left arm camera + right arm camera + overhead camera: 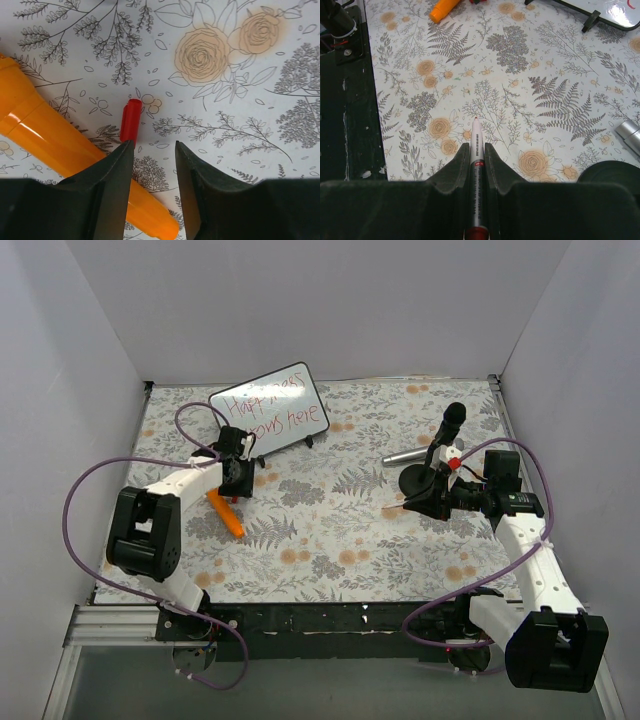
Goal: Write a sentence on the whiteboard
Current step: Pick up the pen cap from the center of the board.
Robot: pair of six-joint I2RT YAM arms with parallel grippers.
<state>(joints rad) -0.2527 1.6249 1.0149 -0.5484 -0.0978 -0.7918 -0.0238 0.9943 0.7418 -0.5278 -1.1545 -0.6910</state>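
The whiteboard [270, 410] leans on its stand at the back left and bears the sentence [268, 405] in red, "Happiness grows here", in two lines. One corner of the whiteboard shows in the right wrist view [615, 12]. My right gripper [476, 147] is shut on a white marker [475, 132] whose bare red tip points out over the floral cloth. In the top view that gripper [412, 506] is at mid right, far from the board. My left gripper [154, 150] is open and empty just above the cloth. A red cap [130, 120] lies by its left fingertip.
An orange cylinder [50, 145] lies under my left finger and shows in the top view [226, 513]. A black microphone-like object [447, 430] on a round base [412, 480] stands and a silver cylinder [405, 456] lies behind my right gripper. White walls enclose the table.
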